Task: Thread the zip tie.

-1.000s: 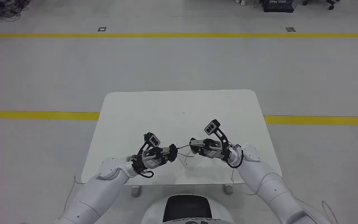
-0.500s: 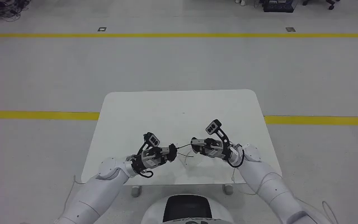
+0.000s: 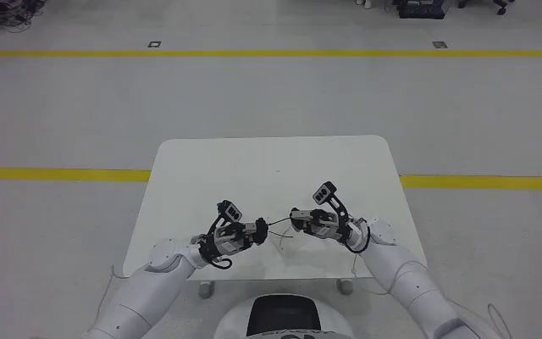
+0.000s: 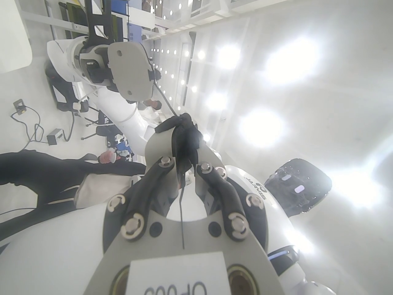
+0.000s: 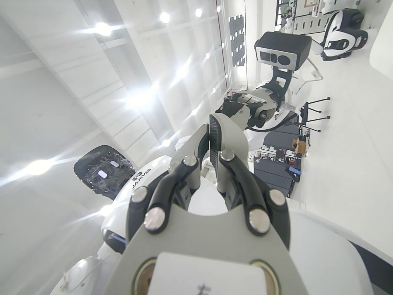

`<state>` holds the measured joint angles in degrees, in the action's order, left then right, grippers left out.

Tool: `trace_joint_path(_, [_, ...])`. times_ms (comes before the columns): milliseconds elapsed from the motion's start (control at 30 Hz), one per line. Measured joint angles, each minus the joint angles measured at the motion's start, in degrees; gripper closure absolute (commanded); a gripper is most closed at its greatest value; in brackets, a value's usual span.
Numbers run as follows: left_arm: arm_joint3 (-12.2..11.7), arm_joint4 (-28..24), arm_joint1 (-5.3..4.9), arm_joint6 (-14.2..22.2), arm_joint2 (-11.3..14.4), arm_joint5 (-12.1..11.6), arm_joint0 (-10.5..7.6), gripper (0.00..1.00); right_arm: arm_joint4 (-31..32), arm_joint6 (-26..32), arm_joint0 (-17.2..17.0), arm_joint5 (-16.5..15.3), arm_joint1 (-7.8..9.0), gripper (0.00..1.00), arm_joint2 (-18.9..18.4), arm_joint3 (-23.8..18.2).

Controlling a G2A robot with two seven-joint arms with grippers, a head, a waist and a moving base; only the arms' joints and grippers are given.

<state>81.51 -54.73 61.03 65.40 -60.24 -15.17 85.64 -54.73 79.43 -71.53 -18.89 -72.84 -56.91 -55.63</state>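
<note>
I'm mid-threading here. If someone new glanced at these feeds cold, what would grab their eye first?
First, the two arms meeting nearly tip to tip above the near half of the white table, with the left gripper and the right gripper both shut. Next, the thin black zip tie stretched between them, its tail trailing back from the left gripper toward that wrist.
</note>
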Motion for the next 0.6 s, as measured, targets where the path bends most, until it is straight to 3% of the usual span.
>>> trace_joint_path(600, [0.1, 0.0, -0.01, -0.1, 0.1, 0.1, -0.03, 1.0, 4.4, -2.8, 1.3, 2.3, -0.63, 1.0, 1.3, 2.3])
